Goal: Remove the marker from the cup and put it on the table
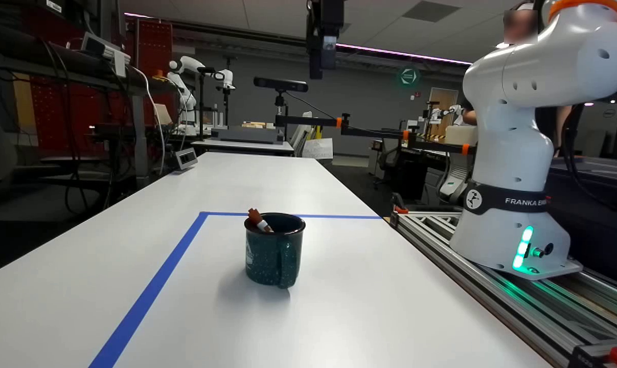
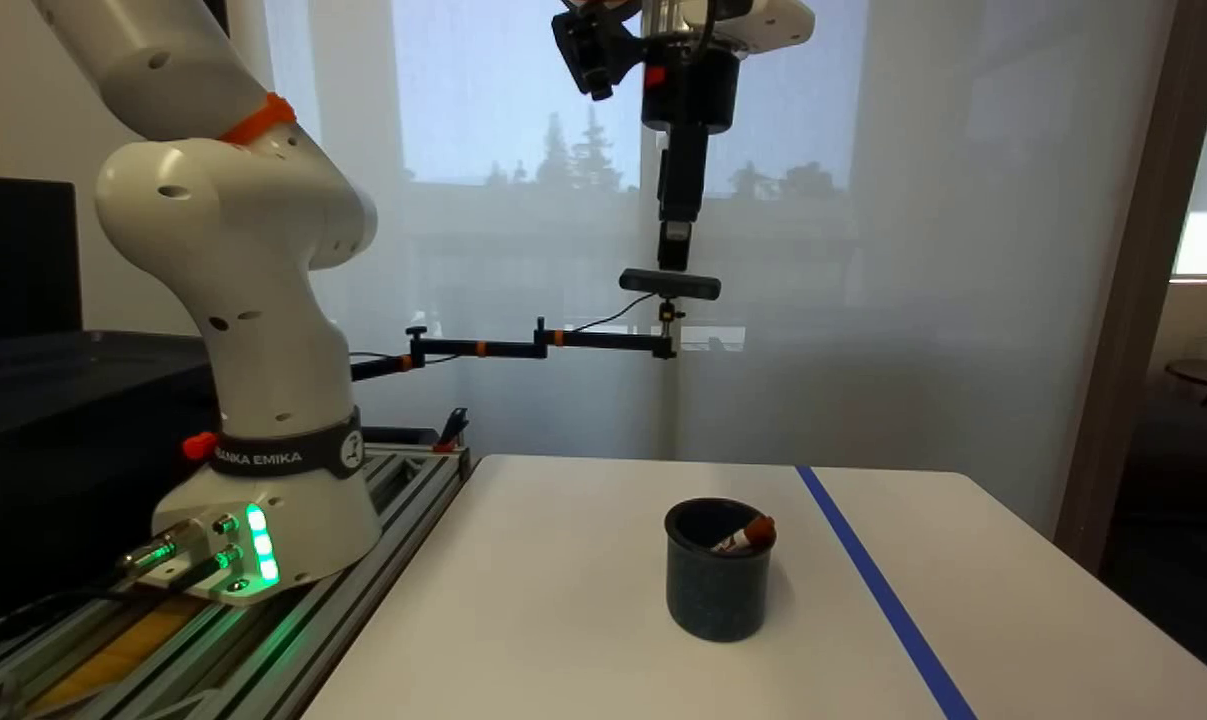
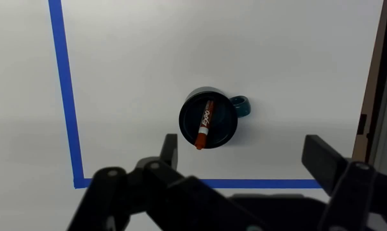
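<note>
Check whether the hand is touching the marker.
Apart: in an exterior view, the hand hangs high above the marker, with a plain gap between them.

1. We see the cup (image 1: 265,255) on the table (image 1: 369,312).
2. We find the marker (image 3: 206,117) in the cup, leaning on its rim.
3. In an exterior view, we see tape (image 1: 152,289) left of and behind the cup, the arm's base (image 1: 492,240) right of it.
4. Well above the cup, we see the gripper (image 3: 239,142).
</note>
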`<state>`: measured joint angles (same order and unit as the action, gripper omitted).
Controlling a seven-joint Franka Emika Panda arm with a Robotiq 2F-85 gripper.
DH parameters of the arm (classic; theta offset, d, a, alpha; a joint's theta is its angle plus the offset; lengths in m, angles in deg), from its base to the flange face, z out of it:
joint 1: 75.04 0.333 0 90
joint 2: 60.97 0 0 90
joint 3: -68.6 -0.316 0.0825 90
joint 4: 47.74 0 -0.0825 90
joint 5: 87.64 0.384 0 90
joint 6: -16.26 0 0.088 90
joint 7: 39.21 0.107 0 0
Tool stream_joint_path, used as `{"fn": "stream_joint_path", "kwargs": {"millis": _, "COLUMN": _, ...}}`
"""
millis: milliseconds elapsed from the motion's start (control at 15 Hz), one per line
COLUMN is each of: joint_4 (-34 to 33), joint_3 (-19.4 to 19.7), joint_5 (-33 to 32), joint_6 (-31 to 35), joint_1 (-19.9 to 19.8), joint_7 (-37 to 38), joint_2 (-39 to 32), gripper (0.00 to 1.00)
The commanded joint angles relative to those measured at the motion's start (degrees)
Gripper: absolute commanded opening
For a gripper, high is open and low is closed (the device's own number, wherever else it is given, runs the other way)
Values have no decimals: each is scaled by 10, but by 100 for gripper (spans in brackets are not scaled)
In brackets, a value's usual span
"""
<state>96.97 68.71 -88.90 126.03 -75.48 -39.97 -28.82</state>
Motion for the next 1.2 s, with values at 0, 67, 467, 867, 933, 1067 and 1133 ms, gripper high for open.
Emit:
{"fn": "stream_joint_path", "kwargs": {"millis": 0, "joint_4": -1, "joint_3": 1, "joint_5": 0, "joint_6": -1, "joint_1": 1, "joint_7": 0, "joint_2": 0, "gripper": 100}}
{"fn": "stream_joint_path", "kwargs": {"millis": 67, "joint_4": -1, "joint_3": 1, "joint_5": 0, "joint_6": -1, "joint_1": 1, "joint_7": 0, "joint_2": 0, "gripper": 100}}
{"fn": "stream_joint_path", "kwargs": {"millis": 467, "joint_4": -1, "joint_3": 1, "joint_5": 0, "joint_6": -1, "joint_1": 1, "joint_7": 0, "joint_2": 0, "gripper": 100}}
{"fn": "stream_joint_path", "kwargs": {"millis": 867, "joint_4": 11, "joint_3": -2, "joint_5": -12, "joint_6": 8, "joint_1": -2, "joint_7": 1, "joint_2": 4, "gripper": 100}}
{"fn": "stream_joint_path", "kwargs": {"millis": 933, "joint_4": 20, "joint_3": 3, "joint_5": -10, "joint_6": 19, "joint_1": -4, "joint_7": 0, "joint_2": 1, "gripper": 100}}
{"fn": "stream_joint_path", "kwargs": {"millis": 1067, "joint_4": 37, "joint_3": 9, "joint_5": -17, "joint_6": 47, "joint_1": -19, "joint_7": 12, "joint_2": -12, "gripper": 100}}
{"fn": "stream_joint_path", "kwargs": {"millis": 1133, "joint_4": 47, "joint_3": 10, "joint_5": -28, "joint_6": 68, "joint_1": -27, "joint_7": 16, "joint_2": -17, "gripper": 100}}
